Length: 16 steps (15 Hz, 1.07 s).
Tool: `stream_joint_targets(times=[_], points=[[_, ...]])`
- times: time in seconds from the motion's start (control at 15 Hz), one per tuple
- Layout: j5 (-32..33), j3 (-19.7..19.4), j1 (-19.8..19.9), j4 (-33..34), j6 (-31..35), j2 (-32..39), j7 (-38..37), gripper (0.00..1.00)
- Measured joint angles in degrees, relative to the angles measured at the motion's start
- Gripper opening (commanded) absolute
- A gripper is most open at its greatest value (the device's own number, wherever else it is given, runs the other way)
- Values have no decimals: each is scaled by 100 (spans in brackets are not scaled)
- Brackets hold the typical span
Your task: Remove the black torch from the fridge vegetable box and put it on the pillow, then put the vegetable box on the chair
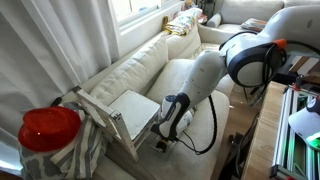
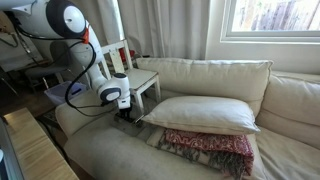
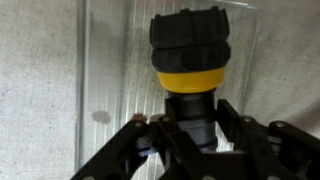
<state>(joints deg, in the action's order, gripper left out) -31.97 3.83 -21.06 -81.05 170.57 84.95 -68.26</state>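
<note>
One yellow-banded black torch (image 3: 190, 45) in fridge vegetable box (image 3: 108, 70), gripper (image 3: 193, 123) astride.

Black torch (image 3: 190, 60) with yellow band is lying inside clear fridge vegetable box (image 3: 110, 80), which is sitting on cream fabric (image 3: 35, 80); gripper (image 3: 193, 125) at bottom edge is clamping torch's barrel from both sides.
</note>
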Motion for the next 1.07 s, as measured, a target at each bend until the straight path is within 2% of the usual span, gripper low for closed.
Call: stream_joint_targets(times=[0.67,1.07], points=[[14,27,111,74,-159,-1,-30,20],[239,29,154,81,-243,-30,-17,20]])
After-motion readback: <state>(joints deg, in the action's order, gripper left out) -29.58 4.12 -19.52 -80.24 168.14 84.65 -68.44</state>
